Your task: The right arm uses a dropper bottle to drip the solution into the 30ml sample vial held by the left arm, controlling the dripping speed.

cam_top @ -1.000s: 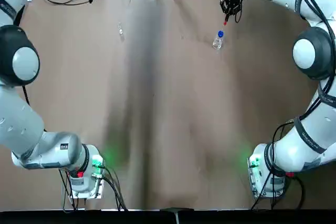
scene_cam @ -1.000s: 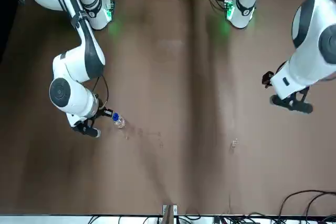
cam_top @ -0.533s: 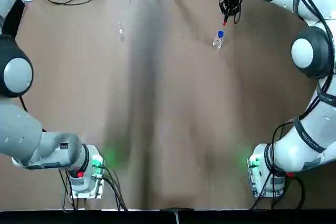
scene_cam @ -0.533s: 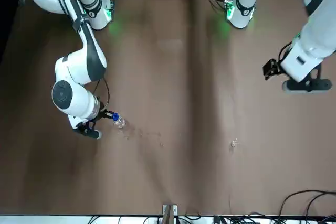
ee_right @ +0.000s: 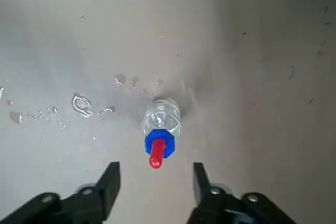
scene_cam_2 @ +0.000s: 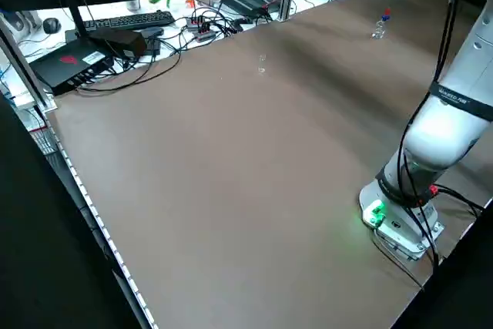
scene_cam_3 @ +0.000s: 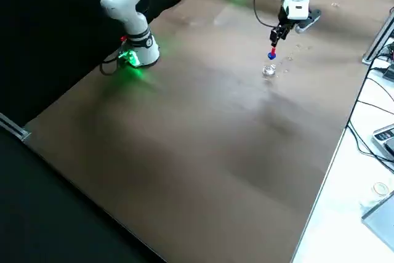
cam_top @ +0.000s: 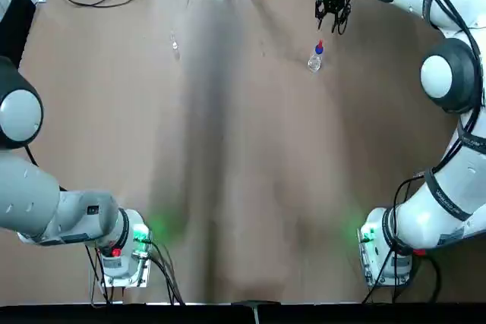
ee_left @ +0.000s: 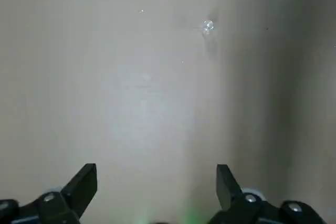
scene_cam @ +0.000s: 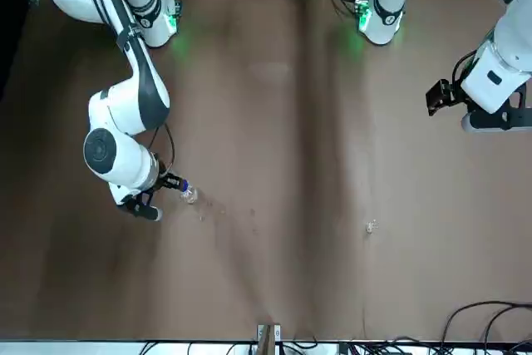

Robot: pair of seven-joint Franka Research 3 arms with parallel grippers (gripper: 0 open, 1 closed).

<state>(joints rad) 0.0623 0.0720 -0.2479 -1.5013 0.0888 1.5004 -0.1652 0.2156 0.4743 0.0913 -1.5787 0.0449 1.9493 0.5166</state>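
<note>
Dropper bottle's top has just been let go by the right gripper (ee_right: 156, 192), I reckon.
Right gripper's half open, bottle standing just ahead of its fingertips, red tip up; left gripper (ee_left: 157, 187) is open too, well away, nearer the vial (ee_left: 208, 26).

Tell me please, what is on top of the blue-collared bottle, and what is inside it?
A red dropper top rises from the bottle's collar. Liquid inside cannot be made out.

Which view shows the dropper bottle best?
The right wrist view: clear bottle, blue collar and red tip all show. The top, left side and right side views show it small; the front view shows it partly behind the right gripper. I can't find it in the left wrist view.
</note>
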